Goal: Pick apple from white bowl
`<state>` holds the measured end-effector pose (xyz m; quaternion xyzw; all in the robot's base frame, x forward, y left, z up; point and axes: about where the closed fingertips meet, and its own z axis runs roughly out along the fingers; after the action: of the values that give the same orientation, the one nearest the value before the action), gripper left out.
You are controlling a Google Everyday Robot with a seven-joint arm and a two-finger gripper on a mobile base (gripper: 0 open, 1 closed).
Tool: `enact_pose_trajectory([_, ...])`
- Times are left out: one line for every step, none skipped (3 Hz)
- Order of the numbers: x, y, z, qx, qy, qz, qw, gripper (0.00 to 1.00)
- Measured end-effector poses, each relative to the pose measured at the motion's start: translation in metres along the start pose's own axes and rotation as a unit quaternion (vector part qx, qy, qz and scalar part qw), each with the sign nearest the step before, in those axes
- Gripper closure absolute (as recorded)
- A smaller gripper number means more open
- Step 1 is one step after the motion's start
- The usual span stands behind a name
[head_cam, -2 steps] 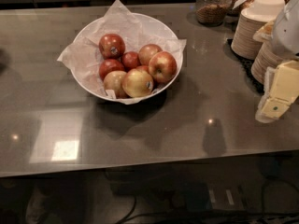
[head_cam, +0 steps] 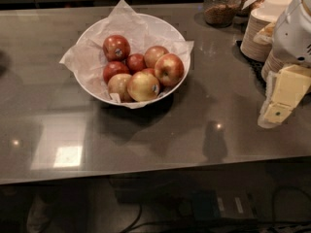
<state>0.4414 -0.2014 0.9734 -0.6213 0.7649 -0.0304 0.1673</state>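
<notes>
Grey polished stone countertop (head_cam: 58, 130), spanning the frame, with lamp reflections at lower left. Wide round white bowl (head_cam: 92, 89), upper left of centre, lined with crinkled white paper (head_cam: 77, 57) that spills over its rim. Contents: about seven apples packed touching. Dark-red apple with a small sticker (head_cam: 116, 47) at the back left; two smaller dark-red apples (head_cam: 136, 62) in the middle; pale yellowish apple (head_cam: 119, 85) at the front left; yellower stickered apple (head_cam: 143, 86) at the front centre. Task item: large round apple (head_cam: 169, 69), red blush streaked over yellow-green skin, no sticker showing, on the right side of the heap against the bowl's right wall, its top uncovered, touching the yellower apple and a reddish one behind it. Sticker writing too small to read. Clear glass jar of brown grains (head_cam: 221, 6), upper right. Stacked tan paper bowls (head_cam: 262, 30), far upper right, on a black mat (head_cam: 250, 64). White-and-cream gripper (head_cam: 271, 118), right edge, over the counter, well apart from the bowl; fingers wide apart.
</notes>
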Motion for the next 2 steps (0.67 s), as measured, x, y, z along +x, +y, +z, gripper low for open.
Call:
enact_pose_trajectory([-0.027,-0.002,0.007,0.009,-0.038,-0.032,0.9987,0.0])
enact_pose_trajectory([-0.052,-0.009,0.011,0.018,-0.102,-0.05,0.9933,0.0])
